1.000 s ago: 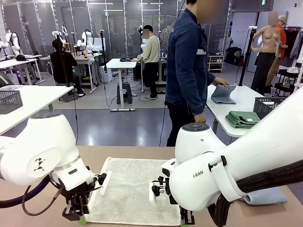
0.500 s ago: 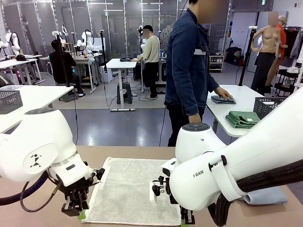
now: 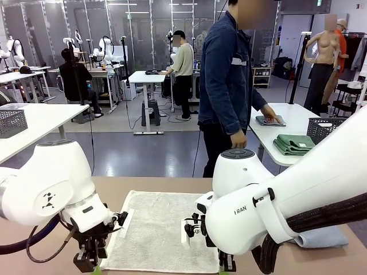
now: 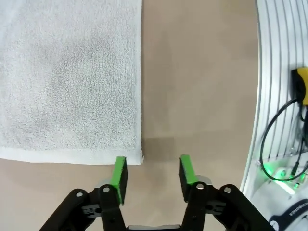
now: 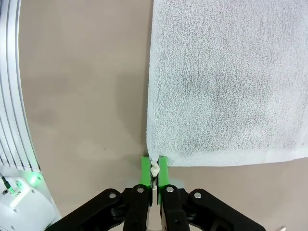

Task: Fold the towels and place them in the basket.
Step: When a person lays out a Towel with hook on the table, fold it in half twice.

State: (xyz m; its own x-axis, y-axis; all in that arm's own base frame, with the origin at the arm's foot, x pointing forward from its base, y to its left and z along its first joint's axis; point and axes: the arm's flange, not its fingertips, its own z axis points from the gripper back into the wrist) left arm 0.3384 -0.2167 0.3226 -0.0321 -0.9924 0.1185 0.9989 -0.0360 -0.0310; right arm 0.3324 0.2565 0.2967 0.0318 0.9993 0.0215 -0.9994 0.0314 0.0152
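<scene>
A cream towel (image 3: 157,229) lies spread flat on the tan table. My left gripper (image 4: 153,168) stands open just off the towel's near corner (image 4: 137,156); the corner edge lies beside one green pad (image 4: 120,171), and nothing is between the jaws. In the front view the left gripper (image 3: 92,262) hangs at the towel's near left corner. My right gripper (image 5: 154,169) is shut on the other near corner of the towel (image 5: 216,86), pinching a small tuft. A pale blue-grey towel (image 3: 321,238) lies at the right, partly behind my right arm. No basket is in view on the tan table.
A person in a denim jacket (image 3: 229,74) stands beyond the far edge, one hand on a grey cloth on a neighbouring white table (image 3: 298,117) that also holds folded green cloths (image 3: 293,144) and a dark mesh bin (image 3: 324,127). Bare tabletop (image 4: 202,82) lies beside the towel.
My left gripper has opened, and the towel's corner now lies flat on the table beside one pad. The right gripper has kept its pinch. The person has pressed the grey cloth flat.
</scene>
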